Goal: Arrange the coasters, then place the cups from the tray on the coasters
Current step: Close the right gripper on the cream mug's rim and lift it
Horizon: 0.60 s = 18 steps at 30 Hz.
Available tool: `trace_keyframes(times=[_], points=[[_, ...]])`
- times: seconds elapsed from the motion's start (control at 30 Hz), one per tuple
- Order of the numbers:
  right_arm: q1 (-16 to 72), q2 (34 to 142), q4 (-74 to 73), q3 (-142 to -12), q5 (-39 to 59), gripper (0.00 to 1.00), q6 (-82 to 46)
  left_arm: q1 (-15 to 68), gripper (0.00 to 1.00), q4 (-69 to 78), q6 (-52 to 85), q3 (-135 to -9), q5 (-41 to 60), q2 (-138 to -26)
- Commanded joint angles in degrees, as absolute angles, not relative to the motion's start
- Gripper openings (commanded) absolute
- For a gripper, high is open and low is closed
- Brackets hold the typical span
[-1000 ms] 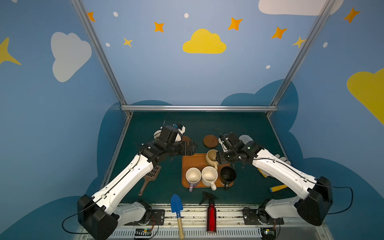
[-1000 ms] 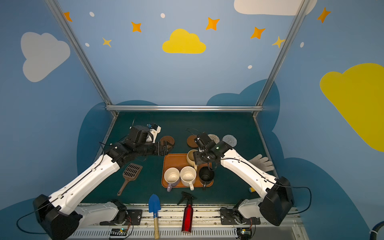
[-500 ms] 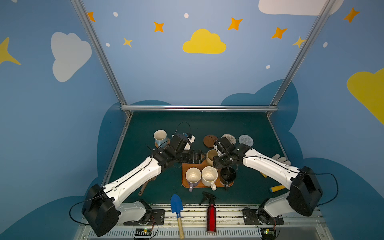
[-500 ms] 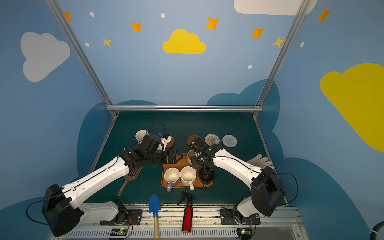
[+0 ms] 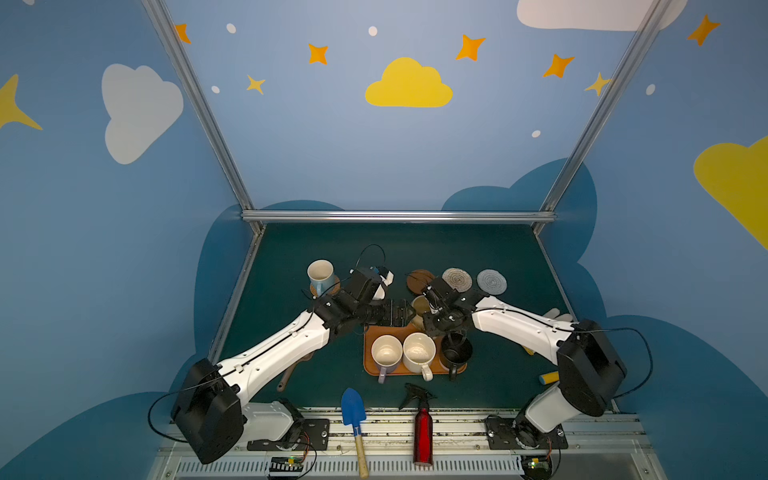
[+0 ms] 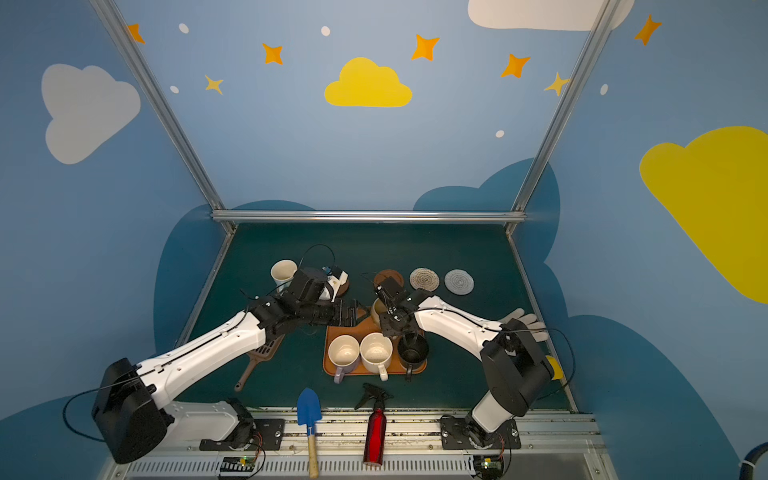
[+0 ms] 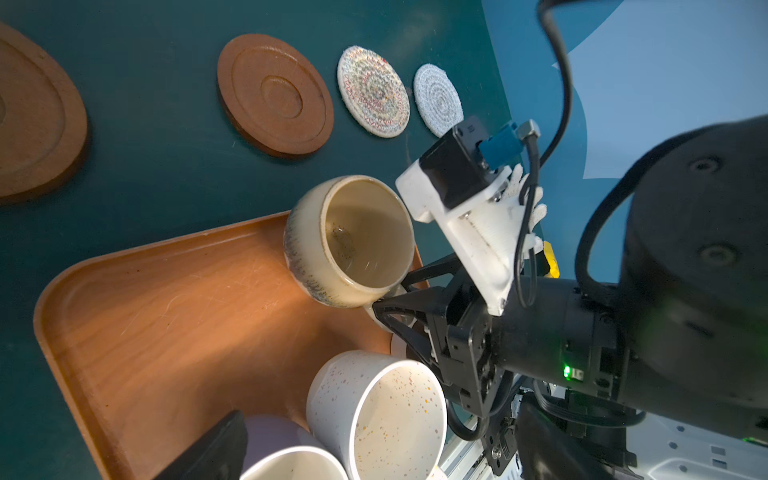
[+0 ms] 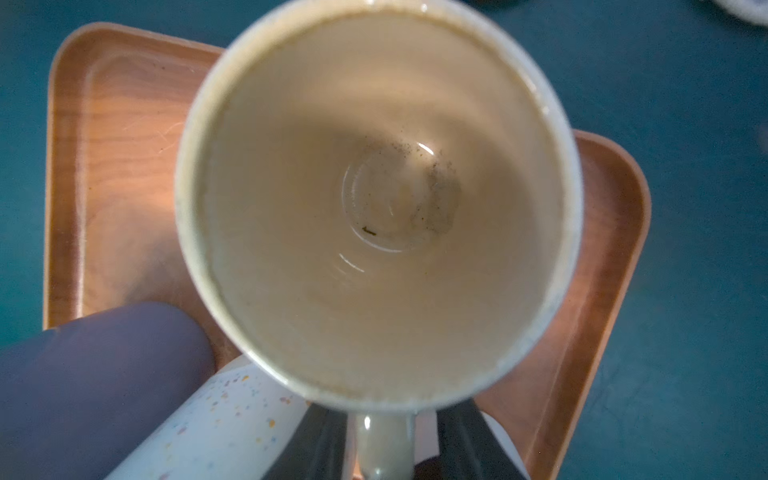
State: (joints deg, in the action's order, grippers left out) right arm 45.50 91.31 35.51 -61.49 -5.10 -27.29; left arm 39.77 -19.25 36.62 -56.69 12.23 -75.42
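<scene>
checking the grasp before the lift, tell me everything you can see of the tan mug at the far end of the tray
The tan mug is a glossy ceramic-looking cup, tan-yellow outside with darker streaks toward the base, pale inside with dark specks at the bottom. It sits mouth up at the tray's far edge. The fingers of the right gripper flank its loop handle; whether they clamp it is unclear.
</scene>
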Motion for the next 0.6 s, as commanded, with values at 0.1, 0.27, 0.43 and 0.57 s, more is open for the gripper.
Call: trace_keyframes(times=[0.1,0.27,0.43,0.57], points=[[45.98,92.81,34.45,-60.91,-6.06,0.27,-28.13,39.92,0.99,-18.27,37.09,-55.2,12.91,-75.33],[46.51,92.15,34.8,-61.0,-6.37,0.17,-28.04,39.93,0.99,-18.83,36.4,-54.63,11.44,-74.11],[46.77,90.1,34.84,-60.91,-6.19,0.05,-27.84,39.73,0.99,-19.33,35.59,-54.73,9.82,-73.91],[46.8,88.8,35.03,-60.95,-6.85,0.0,-27.31,39.64,0.99,-19.77,35.29,-55.36,10.11,-74.44]])
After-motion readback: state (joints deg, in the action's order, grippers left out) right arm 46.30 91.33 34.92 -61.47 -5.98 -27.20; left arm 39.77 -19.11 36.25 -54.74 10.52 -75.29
